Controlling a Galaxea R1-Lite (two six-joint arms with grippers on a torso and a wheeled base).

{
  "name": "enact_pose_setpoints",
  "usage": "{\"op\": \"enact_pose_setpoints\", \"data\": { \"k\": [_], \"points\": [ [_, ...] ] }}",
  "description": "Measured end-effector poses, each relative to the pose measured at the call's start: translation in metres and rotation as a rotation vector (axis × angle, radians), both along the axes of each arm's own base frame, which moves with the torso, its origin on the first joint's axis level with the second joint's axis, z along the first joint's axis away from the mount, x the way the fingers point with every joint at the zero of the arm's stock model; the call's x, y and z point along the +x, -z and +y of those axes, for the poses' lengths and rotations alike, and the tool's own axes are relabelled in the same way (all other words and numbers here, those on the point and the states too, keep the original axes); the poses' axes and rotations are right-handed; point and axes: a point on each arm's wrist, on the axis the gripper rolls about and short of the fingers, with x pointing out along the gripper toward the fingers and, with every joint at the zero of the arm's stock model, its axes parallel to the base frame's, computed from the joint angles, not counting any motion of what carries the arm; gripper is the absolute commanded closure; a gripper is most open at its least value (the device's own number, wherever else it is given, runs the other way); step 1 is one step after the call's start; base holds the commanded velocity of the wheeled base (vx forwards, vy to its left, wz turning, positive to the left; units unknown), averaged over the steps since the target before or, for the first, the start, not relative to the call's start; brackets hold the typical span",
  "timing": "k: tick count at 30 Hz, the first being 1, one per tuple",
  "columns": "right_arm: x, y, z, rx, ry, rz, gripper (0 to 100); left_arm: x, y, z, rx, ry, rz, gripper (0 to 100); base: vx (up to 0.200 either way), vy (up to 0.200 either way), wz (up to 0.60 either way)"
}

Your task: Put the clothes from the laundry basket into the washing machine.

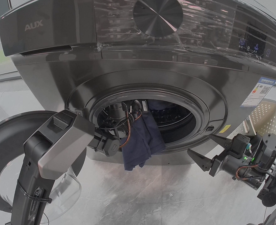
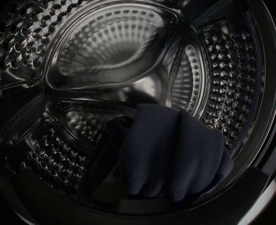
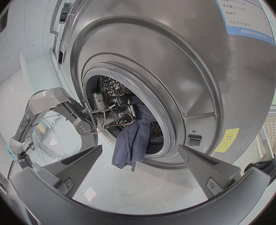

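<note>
The washing machine [image 1: 163, 78] stands with its round opening facing me. My left gripper [image 1: 145, 105] is inside the drum [image 2: 113, 47], shut on a dark blue garment [image 1: 142, 141]. The cloth bunches over its fingers [image 2: 172, 150]. Most of the garment hangs out over the lower rim of the opening [image 3: 131, 141]. My right gripper [image 1: 200, 144] is low, in front of the machine's right side, and open with nothing in it; its two black fingers [image 3: 81, 163] stand wide apart. The white perforated laundry basket [image 1: 266, 117] sits to the right of the machine.
The machine's round glass door [image 1: 6, 141] is swung open to the left, beside my left arm. Bare grey floor [image 1: 163, 191] lies in front of the machine. A yellow warning sticker [image 3: 227, 139] sits beside the door latch [image 3: 194, 138].
</note>
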Motion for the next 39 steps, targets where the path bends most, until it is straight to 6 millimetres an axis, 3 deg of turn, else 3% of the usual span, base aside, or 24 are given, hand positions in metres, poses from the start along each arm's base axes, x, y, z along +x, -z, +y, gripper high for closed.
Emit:
{"op": "enact_pose_setpoints", "data": {
  "k": [1, 2, 14, 23, 28, 29, 33, 39],
  "points": [
    [0.0, 0.0, 0.0, 0.0, -0.001, 0.0, 0, 0.001, 0.001, 0.0, -0.001, -0.002, -0.001, 100, 0.0, 0.0, 0.0],
    [0.0, 0.0, 0.0, 0.0, -0.001, 0.001, 0, 0.002, 0.001, 0.0, -0.001, -0.002, 0.0, 0, 0.0, 0.0, 0.0],
    [0.001, 0.001, 0.001, -0.001, -0.004, 0.001, 0, -0.007, 0.007, -0.007, -0.003, 0.025, 0.103, 0, 0.0, 0.0, 0.0],
    [0.001, 0.0, 0.001, 0.0, -0.003, 0.0, 0, -0.054, 0.023, -0.013, 0.147, 0.104, 0.366, 0, 0.0, 0.0, 0.0],
    [0.001, 0.0, 0.002, 0.0, -0.005, 0.0, 0, -0.084, 0.034, -0.007, 0.238, 0.159, 0.494, 0, 0.0, 0.0, 0.0],
    [0.001, 0.0, 0.002, 0.0, -0.005, -0.001, 0, -0.088, 0.035, -0.006, 0.247, 0.167, 0.505, 100, 0.0, 0.0, 0.0],
    [0.0, 0.0, 0.003, 0.0, -0.011, -0.001, 0, -0.093, 0.041, -0.001, 0.292, 0.172, 0.524, 100, 0.0, 0.0, 0.0],
    [-0.001, 0.0, 0.004, 0.002, -0.015, -0.003, 0, -0.083, 0.044, 0.004, 0.301, 0.159, 0.517, 100, 0.0, 0.0, 0.0]
  ]
}}
